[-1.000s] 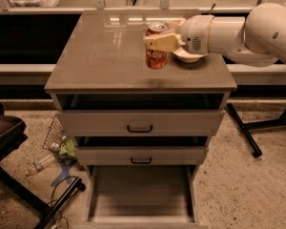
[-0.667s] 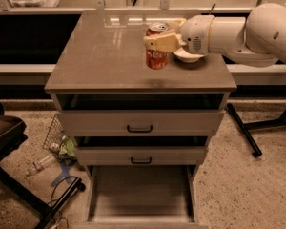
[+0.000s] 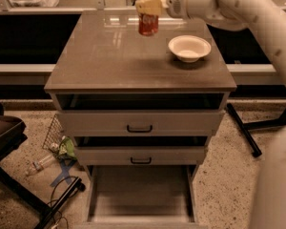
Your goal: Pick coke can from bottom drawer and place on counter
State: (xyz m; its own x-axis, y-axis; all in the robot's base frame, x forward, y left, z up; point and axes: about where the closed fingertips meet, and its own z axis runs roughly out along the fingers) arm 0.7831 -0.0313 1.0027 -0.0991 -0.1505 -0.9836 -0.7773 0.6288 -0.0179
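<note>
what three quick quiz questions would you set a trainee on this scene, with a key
1. True or false: the coke can lies in the bottom drawer.
2. What stands on the counter? A) white bowl B) blue plate C) glass jar
3. Fill in: the end effector, over the counter's back part, grips the can at its ___.
Key: 1 false; 2 A; 3 top.

Robotics test lab: speckled floor (image 3: 229, 190), loose cables (image 3: 62, 194), grey-beige three-drawer cabinet (image 3: 181, 123). White robot arm (image 3: 248, 8), its claw (image 3: 150, 6) gripping a red coke can (image 3: 148, 25) at the rear of the glossy grey-brown tabletop (image 3: 109, 56).
</note>
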